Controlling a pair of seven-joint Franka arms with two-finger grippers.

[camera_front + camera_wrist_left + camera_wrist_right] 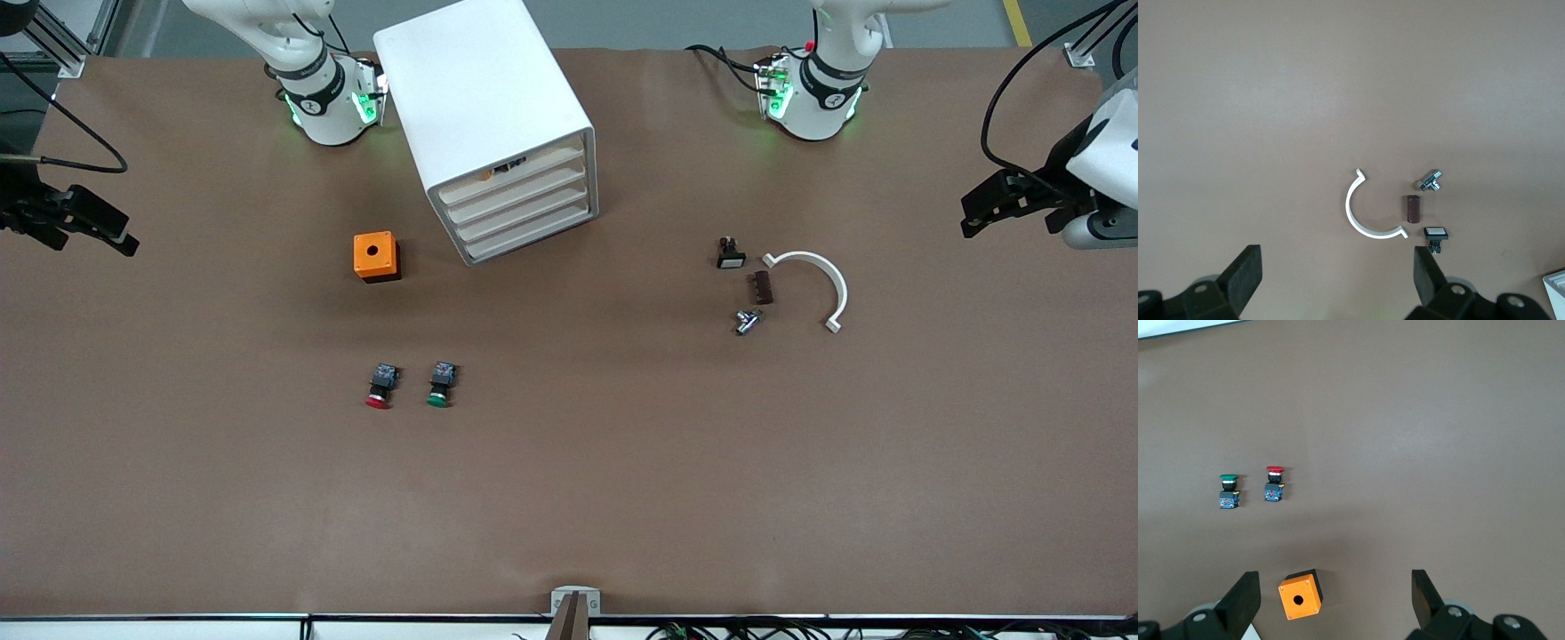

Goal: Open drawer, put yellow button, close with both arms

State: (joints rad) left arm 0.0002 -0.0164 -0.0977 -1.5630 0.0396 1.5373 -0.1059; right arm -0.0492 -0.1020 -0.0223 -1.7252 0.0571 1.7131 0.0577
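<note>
The white cabinet [484,107] stands between the two arm bases. Its top drawer [533,169] sits about flush with the three lower fronts. A small orange and black bit [498,171], apparently the yellow button, shows in the gap at that drawer's upper edge. My left gripper [978,212] is open and empty, up over the left arm's end of the table; its wrist view shows the wide-apart fingers [1241,273]. My right gripper [111,233] is open and empty over the right arm's end of the table, with the orange box between its fingers [1238,600] in its wrist view.
An orange box with a hole [375,256] stands beside the cabinet. A red-capped button [380,388] and a green-capped button [440,384] lie nearer the camera. Toward the left arm's end lie a white curved clip [822,280], a brown block [763,287], a metal fitting [747,321] and a small black switch [730,253].
</note>
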